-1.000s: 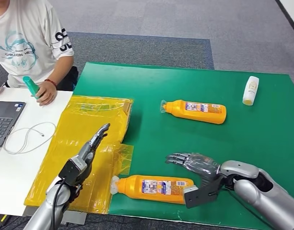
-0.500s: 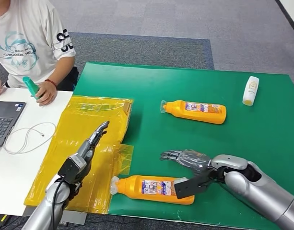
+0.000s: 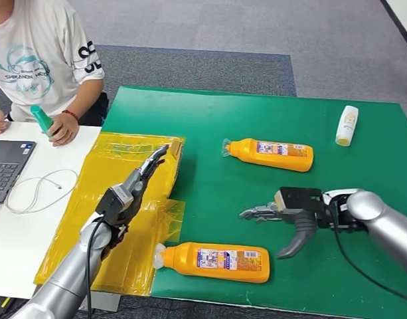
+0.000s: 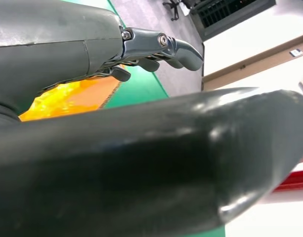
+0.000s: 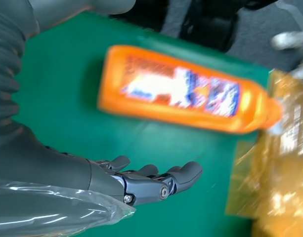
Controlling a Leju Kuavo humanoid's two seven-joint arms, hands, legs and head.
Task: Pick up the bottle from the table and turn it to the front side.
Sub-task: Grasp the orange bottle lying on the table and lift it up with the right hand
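An orange bottle (image 3: 214, 261) with a printed label lies flat on the green table (image 3: 291, 109) near its front edge, cap toward the yellow bag; the right wrist view shows this bottle (image 5: 183, 91) blurred. My right hand (image 3: 286, 212) hovers open above the table, behind the bottle's base end and apart from it, fingers stretched toward the left. My left hand (image 3: 133, 183) is open over the yellow bag (image 3: 91, 219), fingers straight; the left wrist view shows its fingers (image 4: 157, 49) stretched out. A second orange bottle (image 3: 269, 154) lies farther back.
A small white bottle (image 3: 346, 125) lies at the table's far right. A person sits at the far left holding a teal object (image 3: 42, 119), next to a laptop (image 3: 6, 167) and a white cable (image 3: 38, 187) on a white table.
My right hand has lifted off the near bottle's base end and drawn back and right, turning its fingers level. My left hand has moved up and forward over the yellow bag.
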